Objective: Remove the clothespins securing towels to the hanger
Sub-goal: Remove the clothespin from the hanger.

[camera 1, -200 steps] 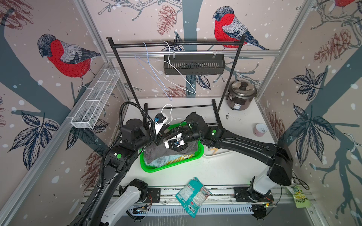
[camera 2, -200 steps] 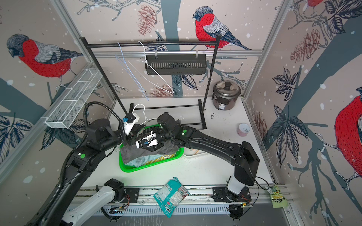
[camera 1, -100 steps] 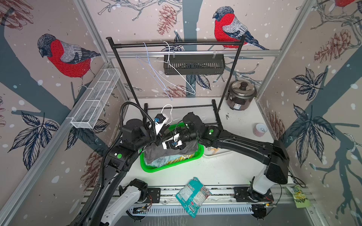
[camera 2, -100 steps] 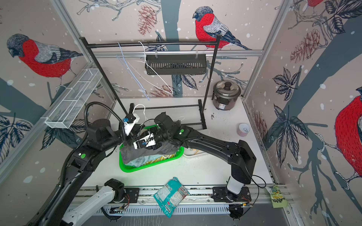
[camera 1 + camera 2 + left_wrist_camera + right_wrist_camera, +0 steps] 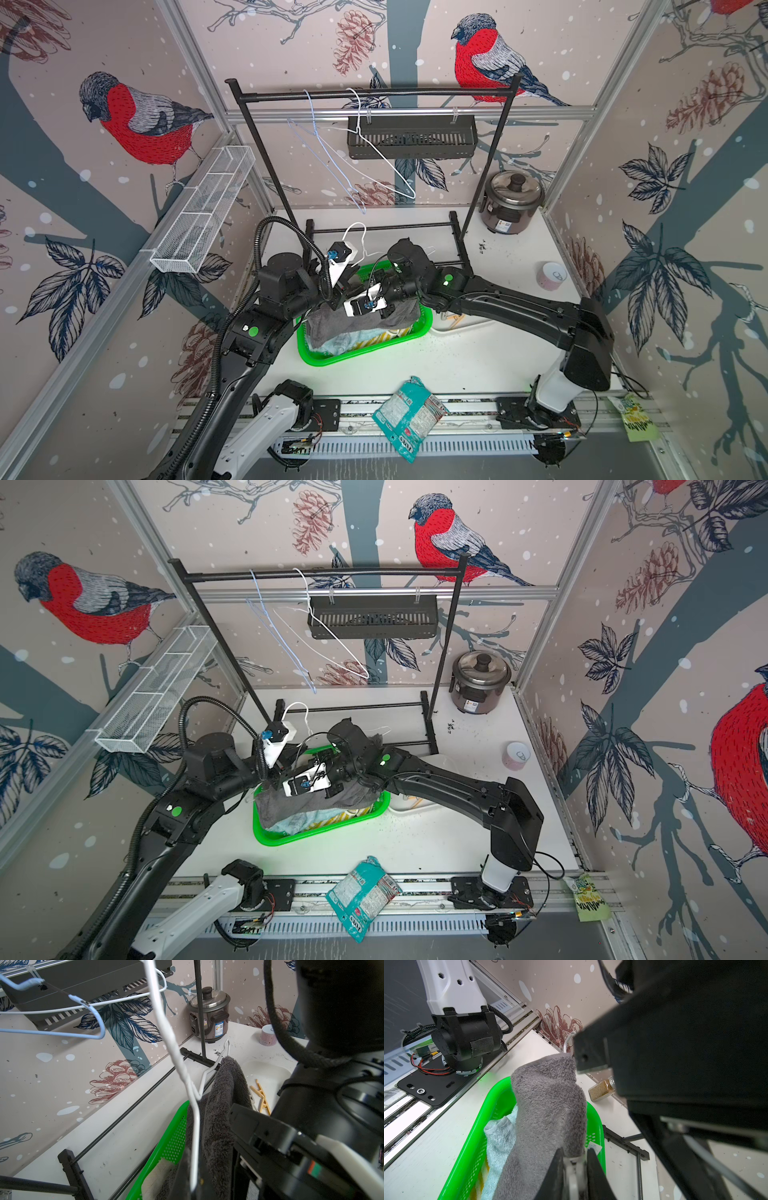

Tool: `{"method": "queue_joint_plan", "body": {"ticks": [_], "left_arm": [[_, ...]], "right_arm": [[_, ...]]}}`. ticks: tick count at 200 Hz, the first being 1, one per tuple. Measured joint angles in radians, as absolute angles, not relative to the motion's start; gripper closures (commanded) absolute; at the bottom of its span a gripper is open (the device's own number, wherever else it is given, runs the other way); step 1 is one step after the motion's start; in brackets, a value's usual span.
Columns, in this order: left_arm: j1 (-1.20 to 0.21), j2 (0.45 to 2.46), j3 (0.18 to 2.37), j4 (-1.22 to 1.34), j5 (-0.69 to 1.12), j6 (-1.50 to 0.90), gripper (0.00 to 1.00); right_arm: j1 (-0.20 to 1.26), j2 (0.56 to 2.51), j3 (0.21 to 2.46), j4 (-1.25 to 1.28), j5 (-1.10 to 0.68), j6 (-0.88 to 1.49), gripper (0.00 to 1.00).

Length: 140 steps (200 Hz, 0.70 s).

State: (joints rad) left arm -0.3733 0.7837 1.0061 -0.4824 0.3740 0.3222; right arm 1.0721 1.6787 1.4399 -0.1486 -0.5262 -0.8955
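A white desk is sitting inside walls papered with red-breasted birds, and a black clothes rail is standing at the back. Near the front a green basket is lying on the desk, holding a light blue towel and a yellow-striped towel. A dark grey towel is hanging over a white wire hanger above the basket, its lower part trailing into it. The left pincer is closed on the hanger's wire, holding it up. The right pincer, facing it across the towel, is squeezing a whitish clothespin that is sitting on the edge of the dark grey towel, one finger on each side of it. Wooden clothespins are lying in a white tray just beside the basket. A rice cooker is standing in the far corner.
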Motion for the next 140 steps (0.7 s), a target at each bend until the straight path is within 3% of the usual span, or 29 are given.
{"method": "queue_joint_plan", "body": {"ticks": [24, 140], "left_arm": [[-0.373, 0.783, 1.005, -0.482, 0.374, 0.322, 1.00], [-0.373, 0.782, 1.002, -0.481, 0.361, 0.323, 1.00]], "right_arm": [[1.072, 1.678, 1.440, -0.148, -0.526, -0.893, 0.90], [1.073, 1.549, 1.354, -0.143, -0.490, -0.864, 0.91]]}}
